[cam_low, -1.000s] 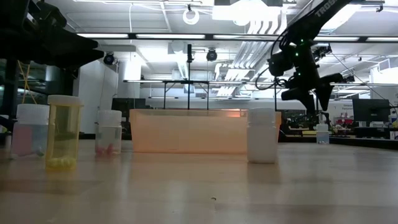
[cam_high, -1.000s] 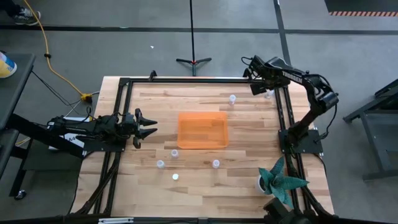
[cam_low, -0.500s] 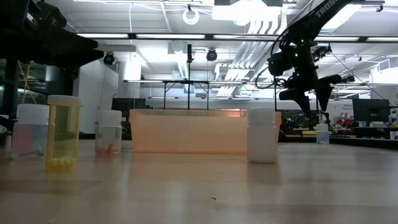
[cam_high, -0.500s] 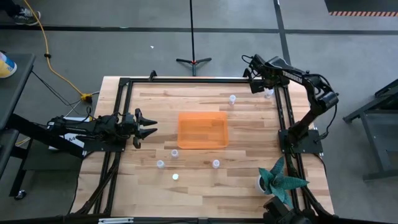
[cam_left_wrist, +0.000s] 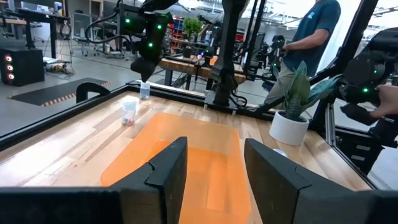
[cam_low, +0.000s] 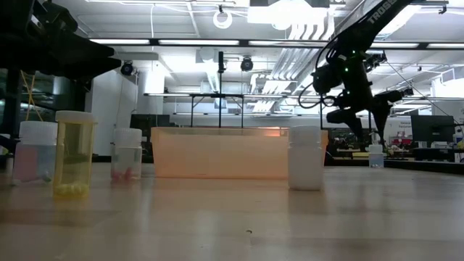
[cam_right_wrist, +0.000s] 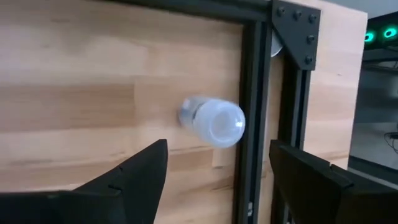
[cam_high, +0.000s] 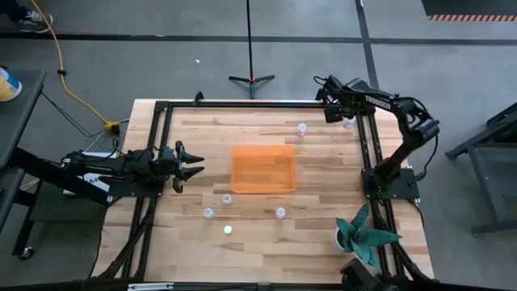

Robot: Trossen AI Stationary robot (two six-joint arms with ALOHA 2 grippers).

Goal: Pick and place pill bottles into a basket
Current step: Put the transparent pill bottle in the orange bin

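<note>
The orange basket (cam_high: 262,168) sits mid-table and also shows in the left wrist view (cam_left_wrist: 205,143) and the low view (cam_low: 225,154). Small white pill bottles stand on their bases: one far of the basket (cam_high: 302,128), several near of it (cam_high: 227,198) (cam_high: 208,213) (cam_high: 280,212) (cam_high: 228,229). One bottle (cam_right_wrist: 214,121) stands by the far right frame rail. My right gripper (cam_right_wrist: 217,180) hovers open above it, fingers to either side, not touching; it also shows in the high view (cam_high: 343,113). My left gripper (cam_high: 194,168) waits open left of the basket.
A black metal frame (cam_high: 367,145) runs around the table; its rail (cam_right_wrist: 252,124) lies right beside the far right bottle. A teal plant in a white pot (cam_high: 363,234) stands at the near right corner. A person (cam_left_wrist: 308,37) stands beyond the table's right side.
My right gripper has sunk a little toward the bottle at the far right corner and opened wider. Nothing else has moved.
</note>
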